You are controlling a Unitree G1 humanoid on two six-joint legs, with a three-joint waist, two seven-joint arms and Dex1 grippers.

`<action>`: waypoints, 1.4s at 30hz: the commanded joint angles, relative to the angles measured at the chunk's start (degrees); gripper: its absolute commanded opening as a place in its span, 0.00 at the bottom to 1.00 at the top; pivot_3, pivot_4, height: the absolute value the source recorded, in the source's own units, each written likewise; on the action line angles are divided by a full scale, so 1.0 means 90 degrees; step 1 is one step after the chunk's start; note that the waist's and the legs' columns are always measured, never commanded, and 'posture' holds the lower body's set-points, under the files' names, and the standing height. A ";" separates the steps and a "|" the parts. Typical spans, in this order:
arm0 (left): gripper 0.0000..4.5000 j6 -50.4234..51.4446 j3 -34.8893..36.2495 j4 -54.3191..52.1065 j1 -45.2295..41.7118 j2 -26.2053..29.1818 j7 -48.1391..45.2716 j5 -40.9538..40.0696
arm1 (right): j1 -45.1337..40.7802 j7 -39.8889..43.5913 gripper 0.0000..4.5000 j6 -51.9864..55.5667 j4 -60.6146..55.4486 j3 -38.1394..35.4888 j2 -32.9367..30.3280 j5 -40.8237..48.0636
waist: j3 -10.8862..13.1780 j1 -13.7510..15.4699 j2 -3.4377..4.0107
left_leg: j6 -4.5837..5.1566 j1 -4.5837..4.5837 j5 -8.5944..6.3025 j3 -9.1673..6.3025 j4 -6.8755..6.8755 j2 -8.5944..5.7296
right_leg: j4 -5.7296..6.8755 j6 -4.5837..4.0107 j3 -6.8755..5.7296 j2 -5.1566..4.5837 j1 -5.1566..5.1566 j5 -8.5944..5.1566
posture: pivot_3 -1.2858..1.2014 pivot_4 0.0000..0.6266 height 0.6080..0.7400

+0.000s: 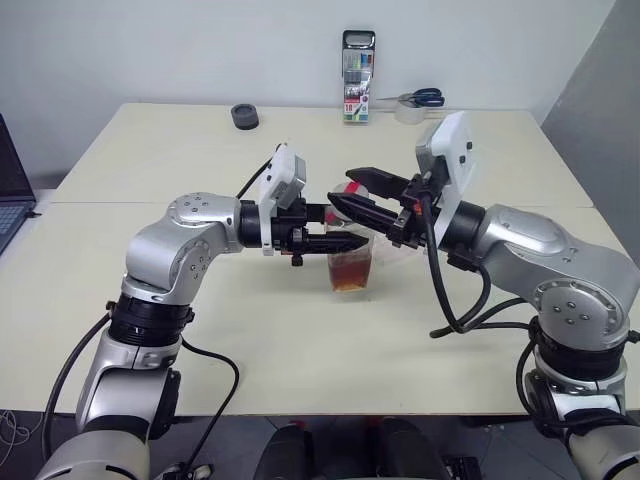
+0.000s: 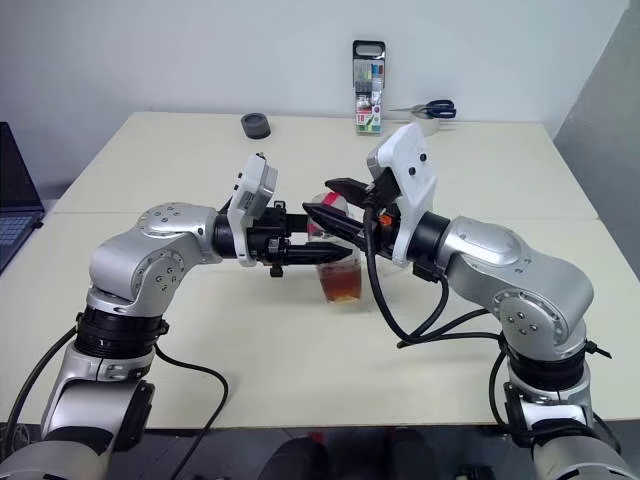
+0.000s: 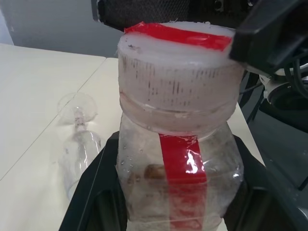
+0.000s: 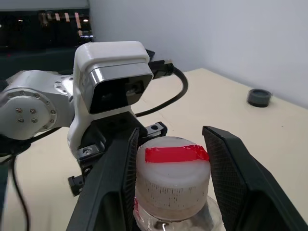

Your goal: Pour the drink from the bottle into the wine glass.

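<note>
- Bottle: upright at the centre of the surface, cap still on. Holds the drink, a tea-coloured layer in its lower part.
- Left claw: clamped on the bottle's body below the neck, reaching in from 9 o'clock. Judged purpose: to steady the bottle so it cannot turn while the cap is worked.
- Right claw: comes in from 3 o'clock at cap height, one finger on each side of the cap, close against its ribbed wall; whether it already bites cannot be told. Judged purpose: to twist the cap off.
- Wine glass: lies on its side on the surface beyond the bottle, as the left wrist view shows it; empty.
- Task standing: opening stage, nothing poured; the glass would need righting first.
- Background, 12 o'clock edge: pen case, scissors, dark round item.
</note>
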 commanded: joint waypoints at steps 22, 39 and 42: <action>0.46 -0.0117 0.0256 -0.0018 -0.0383 0.0186 -0.0220 -0.0290 | 0.0370 0.0626 0.99 0.0087 -0.0147 -0.1140 -0.1308 0.1074 | 0.0001 -0.0023 -0.0001 | 0.0003 0.0003 -0.0002 0.0001 -0.0001 0.0005 | 0.0003 0.0000 0.0002 0.0003 0.0003 0.0000 | 0.52 0.24 1.00; 0.46 -0.0370 0.0078 0.0267 -0.0539 0.0017 -0.0319 -0.0047 | 0.0125 -0.0563 0.99 -0.0595 -0.0158 -0.0121 -0.0063 -0.0067 | 0.0001 0.0002 -0.0001 | -0.0001 0.0001 0.0001 0.0000 0.0002 0.0002 | 0.0002 0.0000 0.0000 0.0003 0.0002 0.0000 | 0.52 0.24 1.00; 0.46 -0.0371 0.0084 0.0254 -0.0523 0.0025 -0.0321 -0.0049 | 0.0183 -0.0413 0.99 -0.0570 -0.0165 -0.0187 -0.0168 -0.0117 | 0.0001 0.0002 -0.0001 | -0.0001 0.0001 0.0001 0.0000 0.0002 0.0002 | 0.0001 0.0000 0.0000 0.0002 0.0002 0.0000 | 0.52 0.24 1.00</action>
